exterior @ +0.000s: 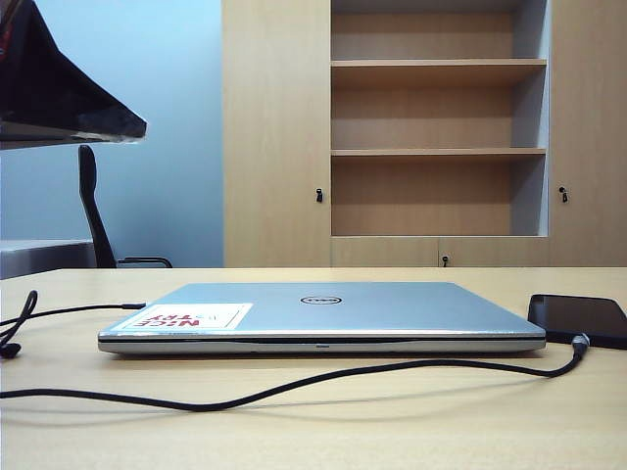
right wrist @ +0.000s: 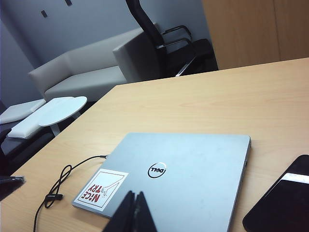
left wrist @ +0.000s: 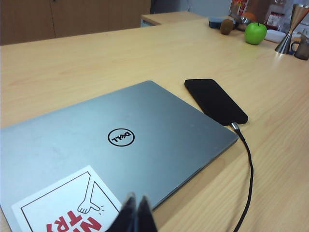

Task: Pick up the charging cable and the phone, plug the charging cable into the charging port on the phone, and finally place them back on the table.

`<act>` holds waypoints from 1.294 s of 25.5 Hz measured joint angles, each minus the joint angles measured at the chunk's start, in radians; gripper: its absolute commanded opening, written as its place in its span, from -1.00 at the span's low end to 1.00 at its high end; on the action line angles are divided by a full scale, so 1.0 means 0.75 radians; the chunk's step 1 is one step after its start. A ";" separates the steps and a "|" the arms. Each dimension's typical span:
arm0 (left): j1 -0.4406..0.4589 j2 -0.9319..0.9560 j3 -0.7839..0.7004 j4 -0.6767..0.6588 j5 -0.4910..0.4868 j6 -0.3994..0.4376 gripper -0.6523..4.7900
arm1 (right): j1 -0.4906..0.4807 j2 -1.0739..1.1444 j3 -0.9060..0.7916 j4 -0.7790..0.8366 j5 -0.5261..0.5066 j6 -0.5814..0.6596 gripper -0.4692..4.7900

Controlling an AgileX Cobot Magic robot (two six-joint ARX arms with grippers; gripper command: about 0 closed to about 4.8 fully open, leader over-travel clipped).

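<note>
Running left to right: the long thin black charging cable (exterior: 294,382) starts in a loose tangle at the left edge of the light beige wood-grain surface (exterior: 323,436), then snakes along the front of the closed silver Dell laptop (exterior: 323,315) and curls up to the thin flat black phone (exterior: 580,318) on the right. Its silvery plug tip sits right at the phone's short narrow edge, so the cable looks plugged into the charging port already; the seat itself is too small to confirm. Both items lie flat on the surface, untouched, so my read is the task is at or near its end state, with slack in the cable so nothing tugs the phone.

Left gripper (left wrist: 135,215): fingers pressed together, holding nothing, hovering above the laptop's sticker corner. Right gripper (right wrist: 133,212): fingers also pressed together, empty, above the laptop lid's near edge, with the phone off to one side. Only the left one shows in the exterior view, as a dark shape at top left.

Surface is smooth, matte, mostly bare. Far end holds a green apple (left wrist: 255,33) and some small clutter. Room: wooden shelving cabinet (exterior: 436,127) behind, pale blue wall, black office chair (exterior: 96,211), grey sofa (right wrist: 84,72) and a small white round table (right wrist: 62,110).
</note>
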 measured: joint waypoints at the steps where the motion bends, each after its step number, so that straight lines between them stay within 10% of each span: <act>1: 0.001 -0.013 -0.001 -0.003 0.000 0.000 -0.78 | -0.001 0.000 0.000 0.000 -0.001 0.000 -0.84; 23: 0.863 -0.821 -0.262 -0.219 -0.001 0.000 -0.78 | -0.001 0.001 0.000 0.001 -0.002 0.000 -0.84; 33: 0.901 -0.824 -0.274 -0.265 0.004 0.100 -0.78 | -0.001 0.001 0.000 0.001 -0.002 0.000 -0.84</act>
